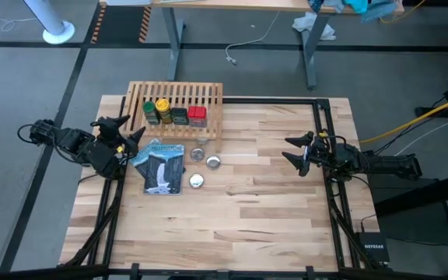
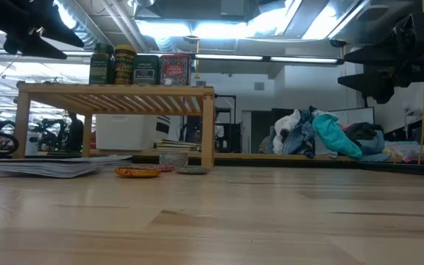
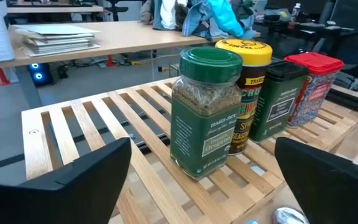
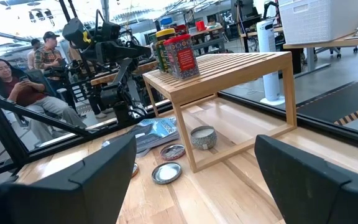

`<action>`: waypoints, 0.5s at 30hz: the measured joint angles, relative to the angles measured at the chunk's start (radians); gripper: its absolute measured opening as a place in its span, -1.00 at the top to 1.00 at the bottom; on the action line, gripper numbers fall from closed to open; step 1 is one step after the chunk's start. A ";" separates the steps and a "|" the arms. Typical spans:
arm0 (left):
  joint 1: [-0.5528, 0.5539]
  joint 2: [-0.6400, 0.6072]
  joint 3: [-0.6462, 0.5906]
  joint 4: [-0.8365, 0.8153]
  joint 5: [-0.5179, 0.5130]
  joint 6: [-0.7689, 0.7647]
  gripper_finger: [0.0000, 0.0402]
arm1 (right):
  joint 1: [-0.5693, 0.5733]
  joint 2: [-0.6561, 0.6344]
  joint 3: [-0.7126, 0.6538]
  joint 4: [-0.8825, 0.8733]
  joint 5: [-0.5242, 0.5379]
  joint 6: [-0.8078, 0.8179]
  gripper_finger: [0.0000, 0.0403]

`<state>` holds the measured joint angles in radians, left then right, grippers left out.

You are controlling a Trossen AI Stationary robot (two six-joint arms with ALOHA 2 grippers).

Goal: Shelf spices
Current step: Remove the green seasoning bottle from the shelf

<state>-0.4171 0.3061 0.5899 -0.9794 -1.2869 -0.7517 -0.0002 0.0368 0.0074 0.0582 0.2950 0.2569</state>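
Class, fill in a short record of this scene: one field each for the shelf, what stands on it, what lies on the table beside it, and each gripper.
shelf: wooden slatted rack at the table's far left
on shelf: green-capped jar, yellow-capped jar, black tin, red tin, upright in one row
beside shelf: blue packet and small round tins on the tabletop
left gripper: open, empty, beside the shelf's left end near the green-capped jar
right gripper: open, empty, far to the right
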 joint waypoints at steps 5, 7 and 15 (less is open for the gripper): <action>0.000 0.003 -0.012 0.043 0.016 0.048 -0.99 | 0.000 0.000 0.000 0.000 0.000 0.000 -0.66; 0.000 0.006 -0.012 0.056 0.027 0.073 -0.99 | 0.000 0.000 0.000 0.000 0.000 0.000 -0.66; 0.000 0.080 -0.025 0.110 0.015 0.025 -0.99 | 0.000 0.000 0.000 0.000 0.000 0.000 -0.66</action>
<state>-0.4171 0.3866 0.5652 -0.8691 -1.2716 -0.7272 -0.0002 0.0368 0.0073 0.0579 0.2947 0.2569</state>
